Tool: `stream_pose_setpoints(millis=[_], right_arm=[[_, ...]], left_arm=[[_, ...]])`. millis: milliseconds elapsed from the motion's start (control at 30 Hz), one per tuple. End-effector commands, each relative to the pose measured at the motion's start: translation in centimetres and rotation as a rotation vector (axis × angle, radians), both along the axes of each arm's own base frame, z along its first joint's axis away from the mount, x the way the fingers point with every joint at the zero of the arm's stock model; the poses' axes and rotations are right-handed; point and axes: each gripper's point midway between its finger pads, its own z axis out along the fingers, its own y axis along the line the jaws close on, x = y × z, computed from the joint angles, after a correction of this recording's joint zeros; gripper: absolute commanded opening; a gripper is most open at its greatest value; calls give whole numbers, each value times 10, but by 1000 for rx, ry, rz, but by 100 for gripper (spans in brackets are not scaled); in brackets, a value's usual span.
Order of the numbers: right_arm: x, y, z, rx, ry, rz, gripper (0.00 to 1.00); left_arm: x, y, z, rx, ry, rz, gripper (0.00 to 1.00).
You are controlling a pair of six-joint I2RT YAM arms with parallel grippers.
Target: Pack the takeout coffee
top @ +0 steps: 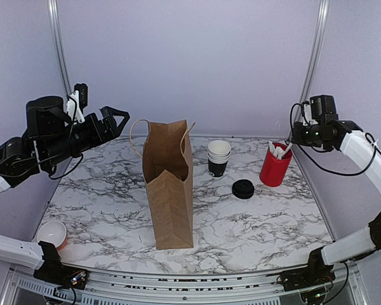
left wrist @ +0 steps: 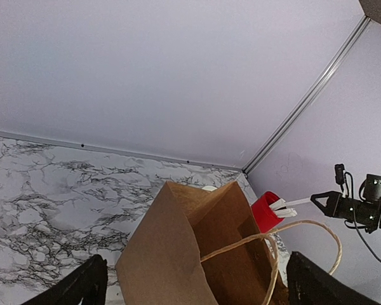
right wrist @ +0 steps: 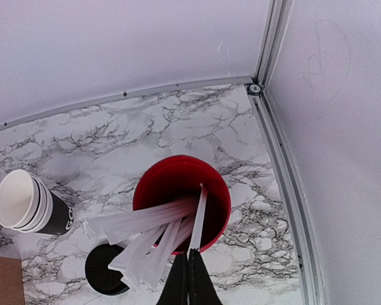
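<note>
right gripper (right wrist: pixel 189 279) is clenched, apparently pinching the near end of one white stick (right wrist: pixel 199 216) in the red cup (right wrist: pixel 223 213). left gripper (top: pixel 122 122) is released, jaws wide, hanging at 10 o'clock of the brown bag (top: pixel 171 203) and holding nothing.

Looks like a stick pull for the bag:
- lift straight up along the stick's axis
- the others lean against it and could drag out or tip the cup
- clear the rim before swinging toward the bag mouth at 9 o'clock

takeout coffee (top: pixel 243 189) is on the tabletop (top: pixel 254 235), not packed:
- at 3 o'clock of the bag, 8 o'clock of the red cup, 5 o'clock of the cup stack (top: pixel 218 159)
- low, round, matte black, lid side up
- can't tell if a cup sits under the lid
</note>
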Motion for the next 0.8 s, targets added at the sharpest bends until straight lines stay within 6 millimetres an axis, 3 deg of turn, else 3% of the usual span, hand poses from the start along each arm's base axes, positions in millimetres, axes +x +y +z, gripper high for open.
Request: stream_pose_setpoints(millis=[0,233,433,767], right_arm=[[-7,2,52,-11,-95,6,0],[-18,17,87,-24,-137,32,0],[-33,21,108,-24,-165,42,0],[-56,22,159,4,-267,58,0]], left_arm=[[1,-1,0,-2,2,-7,99],[1,-2,-1,-2,3,-12,99],[1,-1,-1,0,1,-10,99],[3,-5,-2,0,4,-17,99]])
